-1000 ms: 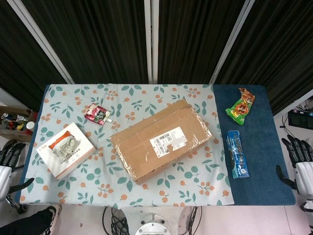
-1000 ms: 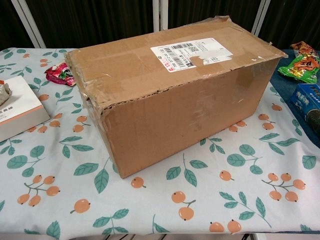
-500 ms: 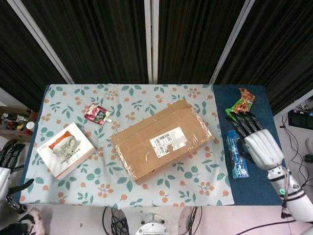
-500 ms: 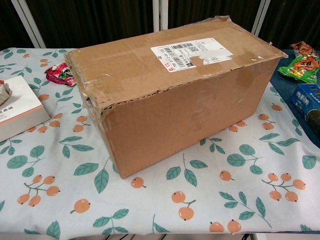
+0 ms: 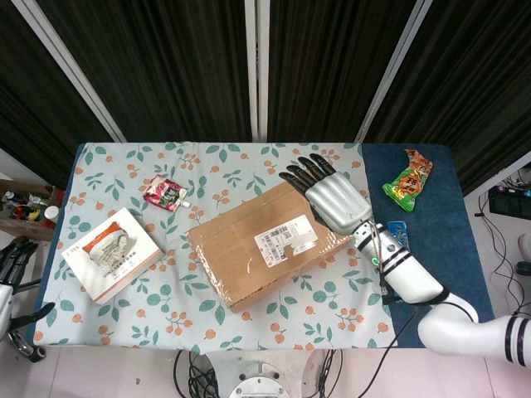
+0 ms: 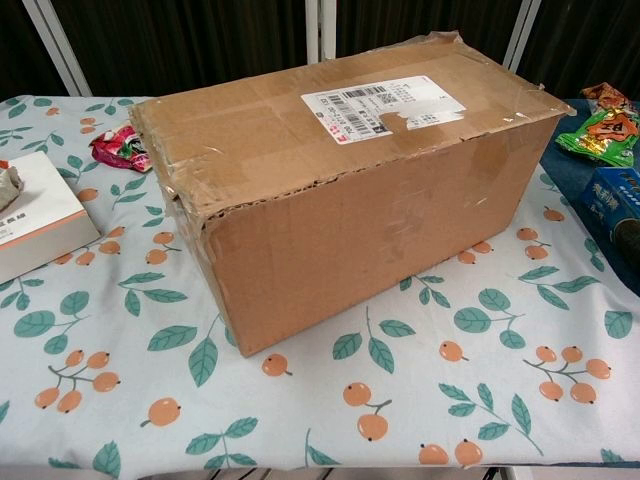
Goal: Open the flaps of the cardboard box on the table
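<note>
The cardboard box (image 5: 265,247) lies slanted in the middle of the table, its top flaps down and taped, with a white shipping label on top. The chest view shows the box (image 6: 350,190) close up, still sealed. My right hand (image 5: 332,197) hovers with fingers spread over the box's far right end and holds nothing; it does not show in the chest view, so I cannot tell whether it touches the box. My left hand (image 5: 14,255) hangs off the table's left edge, partly cut off, fingers extended and empty.
A white and orange tissue box (image 5: 112,253) sits at the left, with a red pouch (image 5: 163,193) behind it. On the blue cloth at the right lie a green snack bag (image 5: 408,181) and a blue packet (image 5: 397,234), partly under my right forearm.
My right hand has swung from the table's right edge, up and leftwards, to over the box's right end. The left hand has barely moved. The box has not moved.
</note>
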### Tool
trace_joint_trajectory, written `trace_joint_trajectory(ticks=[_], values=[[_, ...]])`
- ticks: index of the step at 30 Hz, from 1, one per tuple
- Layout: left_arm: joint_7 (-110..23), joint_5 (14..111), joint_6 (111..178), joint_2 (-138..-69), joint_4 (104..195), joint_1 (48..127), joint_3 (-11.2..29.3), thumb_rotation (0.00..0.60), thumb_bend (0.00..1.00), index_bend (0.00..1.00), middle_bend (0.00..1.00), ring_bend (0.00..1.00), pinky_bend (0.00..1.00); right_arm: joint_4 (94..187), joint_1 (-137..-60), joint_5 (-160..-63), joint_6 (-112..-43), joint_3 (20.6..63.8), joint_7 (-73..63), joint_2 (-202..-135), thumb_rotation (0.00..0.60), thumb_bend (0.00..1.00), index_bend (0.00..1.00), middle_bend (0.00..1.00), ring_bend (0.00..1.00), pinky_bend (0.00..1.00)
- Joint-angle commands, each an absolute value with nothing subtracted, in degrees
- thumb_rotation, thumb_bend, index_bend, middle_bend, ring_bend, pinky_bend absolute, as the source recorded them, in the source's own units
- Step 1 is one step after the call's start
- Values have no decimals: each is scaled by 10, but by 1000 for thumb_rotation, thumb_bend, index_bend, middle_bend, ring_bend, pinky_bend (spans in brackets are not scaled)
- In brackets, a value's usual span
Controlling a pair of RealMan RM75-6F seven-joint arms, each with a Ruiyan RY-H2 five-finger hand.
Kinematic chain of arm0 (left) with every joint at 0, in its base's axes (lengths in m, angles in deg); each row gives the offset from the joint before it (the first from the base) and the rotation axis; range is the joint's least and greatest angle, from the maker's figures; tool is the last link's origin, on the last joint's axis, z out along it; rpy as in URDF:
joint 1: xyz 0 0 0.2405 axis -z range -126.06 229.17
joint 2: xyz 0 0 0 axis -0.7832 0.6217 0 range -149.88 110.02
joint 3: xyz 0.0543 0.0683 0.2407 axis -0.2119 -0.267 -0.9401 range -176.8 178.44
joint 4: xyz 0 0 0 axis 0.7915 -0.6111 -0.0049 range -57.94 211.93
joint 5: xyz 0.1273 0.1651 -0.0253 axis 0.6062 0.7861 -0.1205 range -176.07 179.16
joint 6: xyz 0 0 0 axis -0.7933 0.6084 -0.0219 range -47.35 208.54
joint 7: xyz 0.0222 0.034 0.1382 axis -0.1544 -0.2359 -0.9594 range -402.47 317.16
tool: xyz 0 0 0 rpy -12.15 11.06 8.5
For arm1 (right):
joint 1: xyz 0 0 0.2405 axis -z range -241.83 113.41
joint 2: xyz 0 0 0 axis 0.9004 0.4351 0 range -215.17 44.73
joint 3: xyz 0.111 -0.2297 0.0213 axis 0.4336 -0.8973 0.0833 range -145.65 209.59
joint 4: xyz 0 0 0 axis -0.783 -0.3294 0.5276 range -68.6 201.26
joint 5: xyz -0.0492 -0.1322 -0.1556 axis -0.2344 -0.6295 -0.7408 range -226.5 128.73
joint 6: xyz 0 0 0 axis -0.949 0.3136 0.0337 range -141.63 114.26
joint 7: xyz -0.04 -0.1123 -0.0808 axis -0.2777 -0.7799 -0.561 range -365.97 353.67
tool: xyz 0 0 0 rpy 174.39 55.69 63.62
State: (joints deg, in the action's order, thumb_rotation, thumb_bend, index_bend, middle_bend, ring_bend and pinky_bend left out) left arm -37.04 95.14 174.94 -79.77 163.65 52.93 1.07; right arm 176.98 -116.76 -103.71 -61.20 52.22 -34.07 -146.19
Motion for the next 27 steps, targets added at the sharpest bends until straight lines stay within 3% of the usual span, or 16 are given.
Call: trace_joint_trajectory(ticks=[1, 16, 27], values=[[-367, 949, 1748, -797, 1633, 529, 11, 561, 31, 73, 116, 88, 199, 1731, -1220, -959, -598, 512, -385, -1519, 600, 1000, 113, 127, 0, 0], [-341, 939, 1740, -808, 1604, 530, 13, 562, 30, 73, 120, 89, 199, 1689, -1290, -840, -621, 453, -438, -1569, 600, 1000, 139, 205, 0, 0], [-336, 933, 1753, -803, 1600, 523, 18, 560, 30, 73, 121, 89, 199, 1692, -1288, -853, -635, 437, -407, -1565, 600, 1000, 380, 403, 0, 0]])
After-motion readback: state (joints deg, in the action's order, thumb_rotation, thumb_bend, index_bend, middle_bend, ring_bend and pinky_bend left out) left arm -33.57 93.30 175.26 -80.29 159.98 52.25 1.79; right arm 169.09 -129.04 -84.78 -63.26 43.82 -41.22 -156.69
